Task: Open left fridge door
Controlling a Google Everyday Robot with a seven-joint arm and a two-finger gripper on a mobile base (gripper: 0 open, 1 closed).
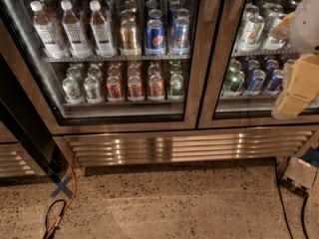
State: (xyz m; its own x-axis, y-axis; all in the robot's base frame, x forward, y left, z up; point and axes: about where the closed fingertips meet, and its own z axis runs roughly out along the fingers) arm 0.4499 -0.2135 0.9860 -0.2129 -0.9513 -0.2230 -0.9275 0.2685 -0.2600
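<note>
The left fridge door (202, 59) is a large glass pane in a wide bronze-steel frame. It lies flush with the cabinet front, and behind it are shelves of bottles (75, 29) and cans (134, 86). My gripper (295, 91) hangs at the right edge of the view as a beige piece under a white arm segment (306, 21). It is in front of the right glass door (259, 59), well to the right of the left door's frame and not touching it.
A ribbed steel grille (189, 146) runs below both doors. A dark panel (25, 118) slants along the left side. On the speckled floor lie an orange cable (71, 193), a blue tape cross (62, 185), a black cable (280, 198) and a small grey box (301, 176).
</note>
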